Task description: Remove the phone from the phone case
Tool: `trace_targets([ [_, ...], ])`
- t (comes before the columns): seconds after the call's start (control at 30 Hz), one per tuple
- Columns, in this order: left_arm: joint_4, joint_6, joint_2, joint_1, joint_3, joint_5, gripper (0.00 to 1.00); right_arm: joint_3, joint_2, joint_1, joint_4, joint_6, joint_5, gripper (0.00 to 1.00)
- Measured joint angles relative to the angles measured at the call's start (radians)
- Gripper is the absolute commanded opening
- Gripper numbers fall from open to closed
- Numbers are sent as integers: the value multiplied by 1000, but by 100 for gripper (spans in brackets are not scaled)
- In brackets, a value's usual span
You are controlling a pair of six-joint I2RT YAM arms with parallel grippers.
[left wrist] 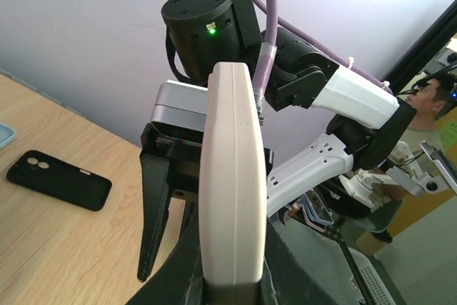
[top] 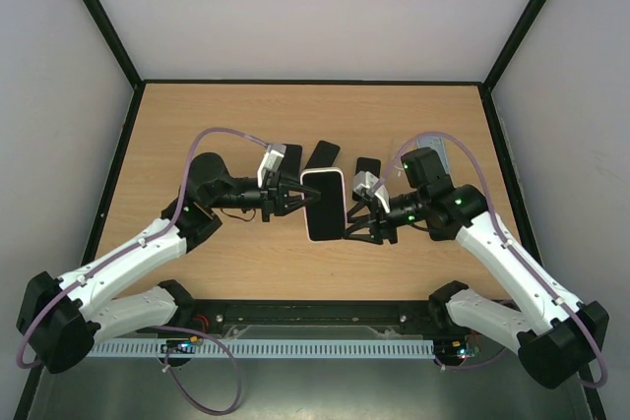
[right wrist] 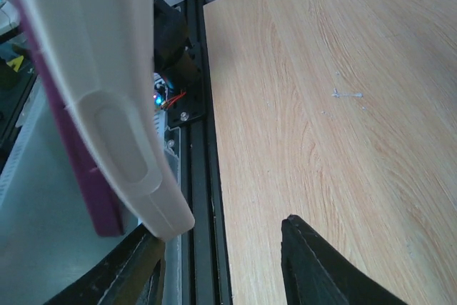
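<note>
White phone case [top: 324, 206] is hanging in the air between my arms, with what looks like the purple phone [right wrist: 100, 208] inside. My left gripper [top: 298, 201] is squeezing its edge. My right gripper [top: 352, 227] is gaping wide beside it. I'm planning to open my left gripper and close my right one.

Pale wooden table [top: 295, 272] across the middle, grain running side to side, the light on it soft and even. Plain white walls [top: 315, 7] close it in at the back and on both sides, with black frame posts [top: 98, 17] slanting up from the far corners. At the near edge there's a black rail [top: 315, 314], then a white slotted cable duct [top: 315, 349], then grey sheet metal [top: 335, 390]. In the left wrist view, a person's head [left wrist: 428, 94] shows beyond the frame, blurred.
</note>
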Motion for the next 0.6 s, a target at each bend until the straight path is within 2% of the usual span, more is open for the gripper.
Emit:
trace_targets([
  [0.2,11,11,4,-7,0,-7,2,43,45,0,5,57,-27,62],
  [0.33,59,-3,14,-19,0,-2,2,51,49,-5,21,92,-86,63],
  [0.43,108,-12,33,-31,0,0,3,51,47,-9,72,167,-134,56],
  [0.6,193,-10,72,-46,4,-13,3,33,6,-14,202,345,-185,30],
])
